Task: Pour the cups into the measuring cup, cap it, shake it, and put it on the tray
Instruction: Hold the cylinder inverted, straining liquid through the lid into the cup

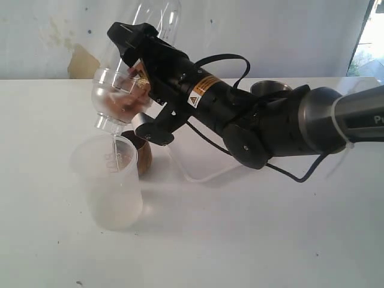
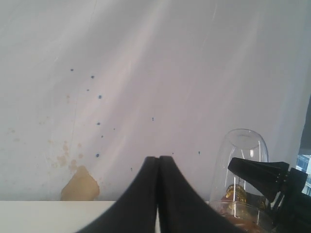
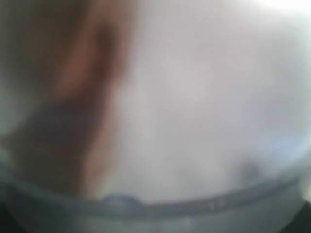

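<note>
Nearest, at left, stands a frosted beaker [image 1: 108,186]. Just above it your right gripper [image 1: 139,84] clamps the clear cup [image 1: 117,90], capped and tipped steeply. It looks light, stiff, slick: grip mid-wall, gently. Behind the beaker sits a wooden cup [image 1: 144,157]. Your left gripper [image 2: 158,194] is pressed together, empty.

Bright, washed-out daylight; soft shadows; right wrist view wholly out of focus.
</note>
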You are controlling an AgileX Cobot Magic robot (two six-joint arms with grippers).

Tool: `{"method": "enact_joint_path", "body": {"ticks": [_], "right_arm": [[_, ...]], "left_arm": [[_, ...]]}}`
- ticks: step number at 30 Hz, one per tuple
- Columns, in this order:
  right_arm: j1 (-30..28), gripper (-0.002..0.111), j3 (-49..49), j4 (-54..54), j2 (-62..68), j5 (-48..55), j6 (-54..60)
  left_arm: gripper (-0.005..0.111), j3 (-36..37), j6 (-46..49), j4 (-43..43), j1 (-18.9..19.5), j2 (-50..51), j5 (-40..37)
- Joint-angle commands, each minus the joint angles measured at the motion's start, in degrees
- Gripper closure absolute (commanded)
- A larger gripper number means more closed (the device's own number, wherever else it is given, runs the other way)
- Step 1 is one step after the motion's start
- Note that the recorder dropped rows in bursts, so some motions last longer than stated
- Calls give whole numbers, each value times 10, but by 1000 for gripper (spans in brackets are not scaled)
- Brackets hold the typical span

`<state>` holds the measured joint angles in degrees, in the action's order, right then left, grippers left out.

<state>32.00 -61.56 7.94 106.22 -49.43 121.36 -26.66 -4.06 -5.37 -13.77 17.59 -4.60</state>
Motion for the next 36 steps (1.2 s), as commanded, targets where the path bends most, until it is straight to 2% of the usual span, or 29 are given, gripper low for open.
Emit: {"method": "enact_joint_path", "body": {"ticks": [1,36], "right_arm": [[2,108,-7,-3,-8,-29,9],[2,108,-7,-3,-8,-26,9]], "left_arm": [[107,2,-1,-1,1,-3,2],[107,2,-3,-5,1,-3,-20]]}}
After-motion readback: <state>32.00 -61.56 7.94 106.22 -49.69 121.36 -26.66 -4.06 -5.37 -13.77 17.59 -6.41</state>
